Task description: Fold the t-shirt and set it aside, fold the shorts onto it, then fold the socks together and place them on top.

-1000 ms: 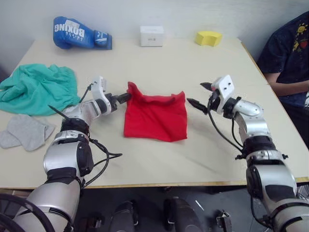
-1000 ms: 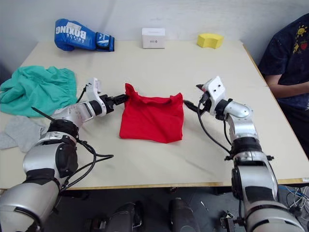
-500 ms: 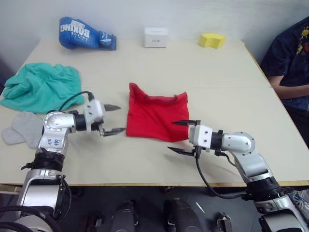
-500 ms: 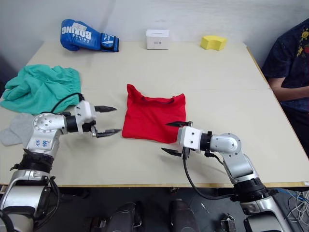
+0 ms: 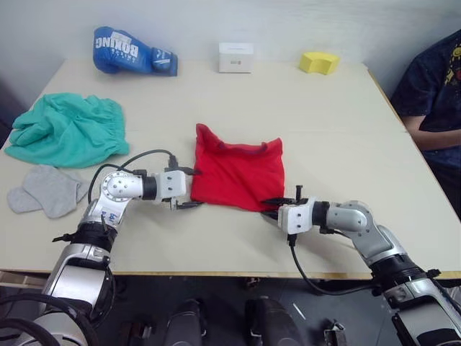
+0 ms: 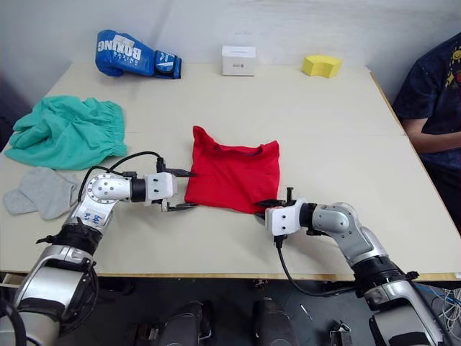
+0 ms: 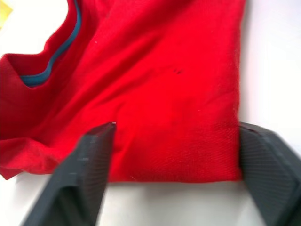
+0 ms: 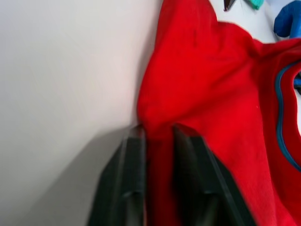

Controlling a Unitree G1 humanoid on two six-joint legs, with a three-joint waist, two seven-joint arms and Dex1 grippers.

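Observation:
The red t-shirt [image 5: 238, 176] lies folded in a rough square at the table's middle, its blue collar band [image 7: 56, 52] showing. My right gripper [image 8: 157, 134] is shut on the shirt's near right corner, with red cloth pinched between its fingers. At the near left corner my left gripper [image 5: 190, 189] stands open, one finger on each side of the shirt's edge [image 7: 178, 174]. The teal shorts [image 5: 68, 130] lie bunched at the far left. The grey socks [image 5: 47, 191] lie flat just in front of the shorts.
A blue boxing glove [image 5: 133, 52], a white box [image 5: 235, 56] and a yellow sponge [image 5: 318, 60] sit along the table's back edge. A person in a dark shirt [image 5: 436, 94] sits at the right side. Bare tabletop [image 5: 346, 137] lies right of the shirt.
Both grippers have moved to the shirt's near edge. The right one has shut on the near right corner. The left one has slid up to the near left corner and narrowed slightly.

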